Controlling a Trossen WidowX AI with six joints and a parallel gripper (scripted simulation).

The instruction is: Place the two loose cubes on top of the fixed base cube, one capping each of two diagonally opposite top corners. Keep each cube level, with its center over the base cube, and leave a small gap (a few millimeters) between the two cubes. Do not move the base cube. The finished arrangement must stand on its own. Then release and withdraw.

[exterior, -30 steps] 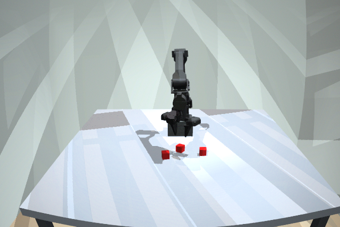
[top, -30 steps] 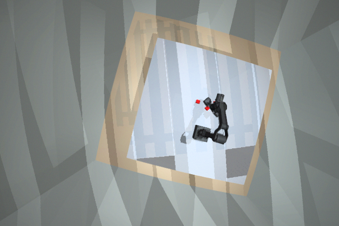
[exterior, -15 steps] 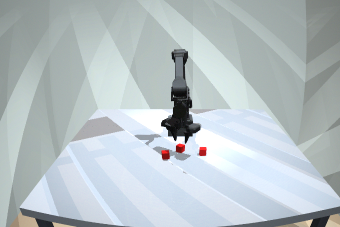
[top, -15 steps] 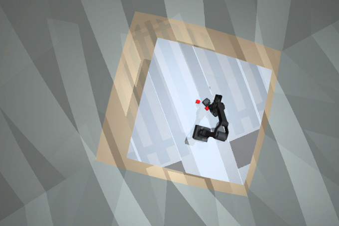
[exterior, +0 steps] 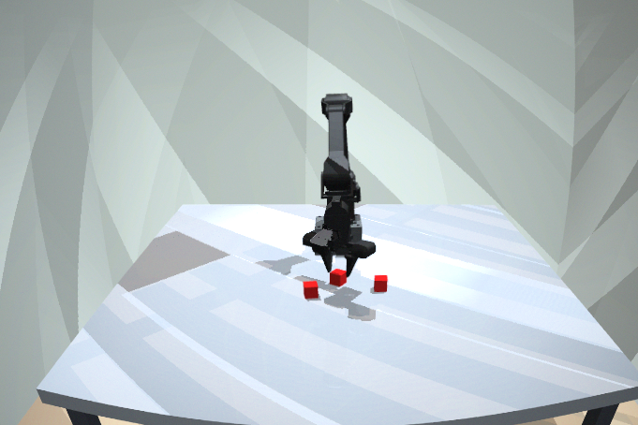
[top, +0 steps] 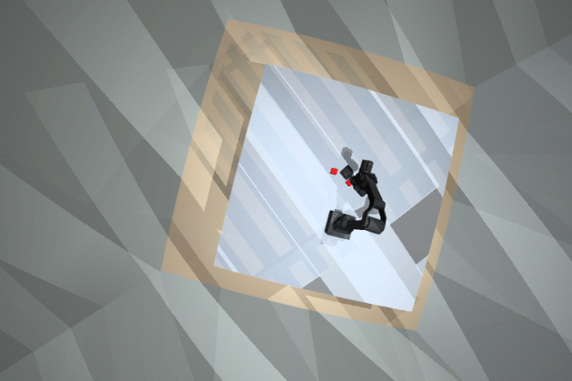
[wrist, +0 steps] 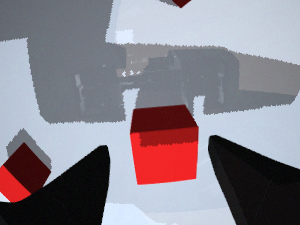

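Evidently all three red cubes sit apart on the bench, none stacked on another. Which one is the fixed base cannot be told, as they look alike in colour.

The middle cube lies just in front of the fingertips in the exterior view, near the gripper. Beside it, at image left, is a second cube; at image right, somewhat farther off, a third cube.

View comparison: the exterior shows three whole cubes, while the top view shows only two red patches, one out at image left and one partly covered at the gripper; the arm blocks the rest. Wrist view adds what neither gives: a central cube framed between the two fingertips, with bench visible on both sides of it. Another cube, at lower left, is partly hidden behind a finger; only a dark red corner of one more shows at the top edge.

Gripper state: released, fingers spread, nothing grasped. Exact height of the fingertips over the cube cannot be told. A grey shadow falls across the bench beyond the central cube in the wrist view.
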